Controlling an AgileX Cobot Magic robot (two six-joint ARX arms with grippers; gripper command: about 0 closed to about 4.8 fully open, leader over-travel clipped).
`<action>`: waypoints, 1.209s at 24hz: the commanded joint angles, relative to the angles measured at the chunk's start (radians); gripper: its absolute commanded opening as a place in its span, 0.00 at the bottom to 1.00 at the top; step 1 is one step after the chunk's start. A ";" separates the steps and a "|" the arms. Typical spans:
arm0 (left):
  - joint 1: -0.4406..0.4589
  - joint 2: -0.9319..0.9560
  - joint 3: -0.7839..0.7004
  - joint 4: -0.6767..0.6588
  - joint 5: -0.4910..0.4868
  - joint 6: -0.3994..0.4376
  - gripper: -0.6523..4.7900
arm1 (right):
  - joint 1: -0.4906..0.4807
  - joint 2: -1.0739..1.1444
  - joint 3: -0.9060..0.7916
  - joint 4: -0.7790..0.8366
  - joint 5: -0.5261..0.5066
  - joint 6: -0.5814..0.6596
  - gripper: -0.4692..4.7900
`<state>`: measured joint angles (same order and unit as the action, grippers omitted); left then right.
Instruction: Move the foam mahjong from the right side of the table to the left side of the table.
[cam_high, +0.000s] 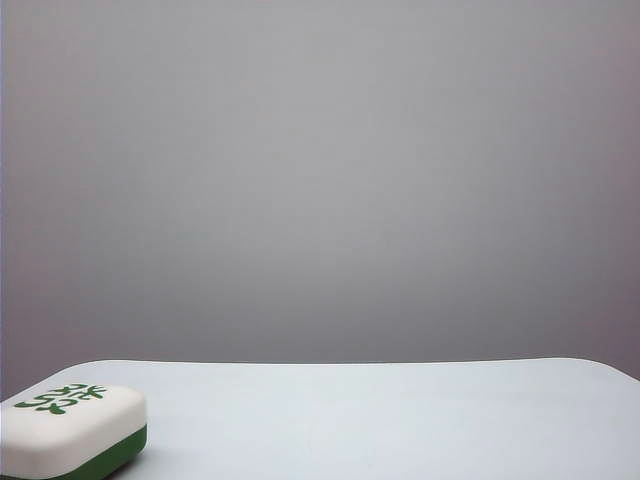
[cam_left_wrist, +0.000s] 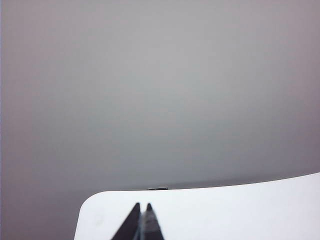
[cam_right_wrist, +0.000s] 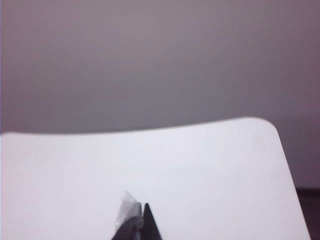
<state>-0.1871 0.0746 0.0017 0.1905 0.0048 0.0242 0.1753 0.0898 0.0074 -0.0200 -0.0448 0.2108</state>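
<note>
The foam mahjong (cam_high: 70, 430) lies flat on the white table (cam_high: 380, 420) at the near left corner of the exterior view, white on top with a green character and a dark green base. Neither arm shows in that view. In the left wrist view my left gripper (cam_left_wrist: 142, 206) hangs over a rounded table corner (cam_left_wrist: 210, 215), its dark fingers pressed together with nothing between them. My right gripper (cam_right_wrist: 137, 202), seen in the right wrist view, is shut and empty over bare tabletop (cam_right_wrist: 150, 165). The block does not show in either wrist view.
A plain grey wall (cam_high: 320, 180) fills the background. A small dark strip (cam_left_wrist: 158, 188) sits at the table's far edge in the left wrist view. A rounded table corner (cam_right_wrist: 265, 125) appears in the right wrist view.
</note>
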 joint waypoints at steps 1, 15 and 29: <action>0.023 -0.001 0.004 -0.006 0.017 0.006 0.11 | -0.006 -0.018 -0.006 -0.064 0.008 -0.037 0.08; 0.057 -0.001 0.005 -0.296 -0.103 0.027 0.11 | -0.010 -0.012 -0.006 -0.161 0.117 -0.036 0.08; 0.057 -0.001 0.005 -0.298 -0.083 -0.024 0.11 | -0.010 -0.013 -0.006 -0.158 0.117 -0.035 0.08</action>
<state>-0.1310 0.0738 0.0021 -0.1162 -0.0822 0.0051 0.1654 0.0769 0.0074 -0.1841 0.0673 0.1772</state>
